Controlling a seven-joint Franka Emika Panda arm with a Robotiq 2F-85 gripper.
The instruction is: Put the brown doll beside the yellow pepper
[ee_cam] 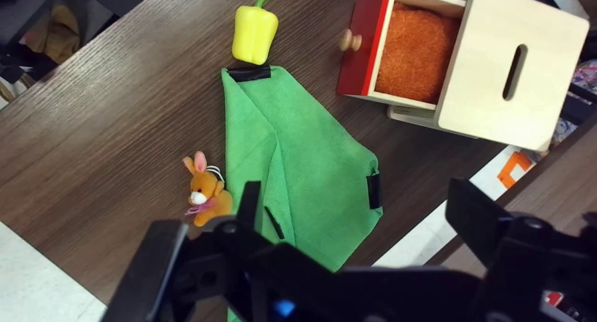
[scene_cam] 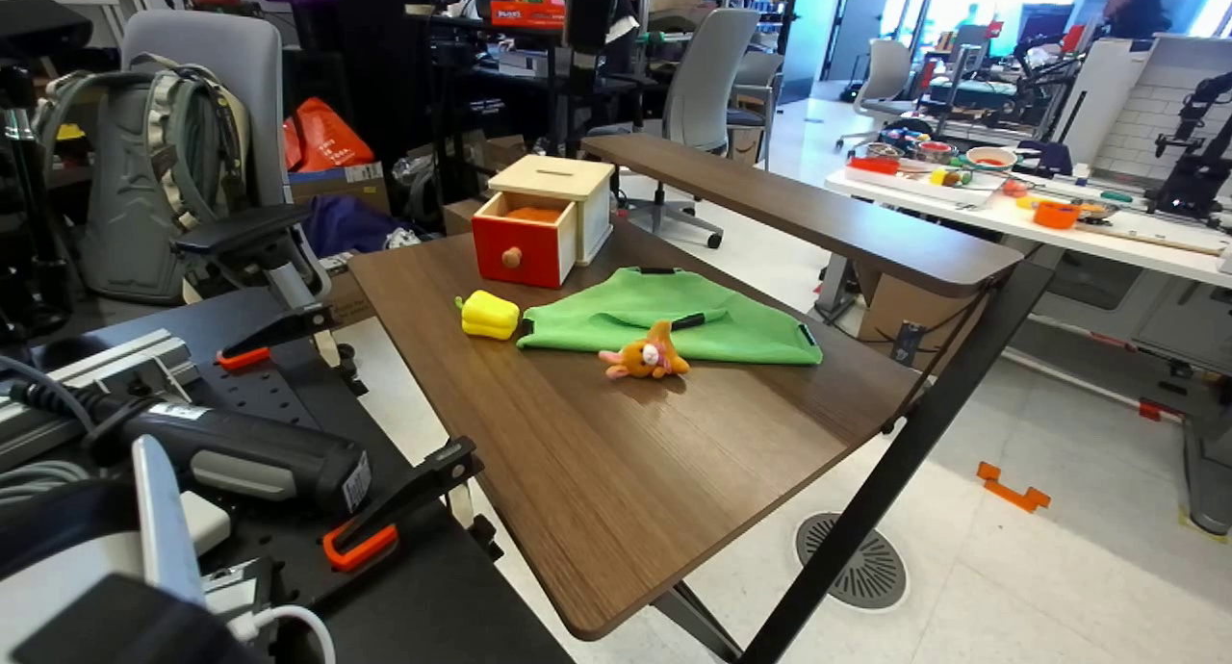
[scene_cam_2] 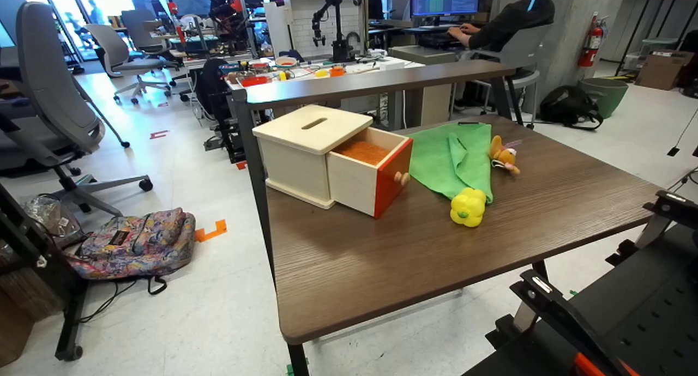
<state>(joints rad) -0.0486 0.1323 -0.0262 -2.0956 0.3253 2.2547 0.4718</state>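
The brown doll is a small orange-brown rabbit figure with pink ears; it lies on the brown table at the edge of the green cloth in both exterior views (scene_cam: 645,357) (scene_cam_2: 504,157). In the wrist view the doll (ee_cam: 210,198) is at the lower left, its lower end close to my left finger in the picture. The yellow pepper (scene_cam: 489,315) (scene_cam_2: 468,207) lies at a corner of the cloth, apart from the doll; in the wrist view it is at the top (ee_cam: 254,35). My gripper (ee_cam: 355,186) is open and empty above the table; its fingers show at the top of both exterior views.
The green cloth (scene_cam: 577,322) (scene_cam_2: 436,158) (ee_cam: 322,172) lies folded next to the doll and pepper. A wooden box with a red-front drawer pulled out (scene_cam: 525,245) (scene_cam_2: 305,169) (ee_cam: 503,79) stands near the pepper. A raised shelf (scene_cam: 818,212) runs along one table side.
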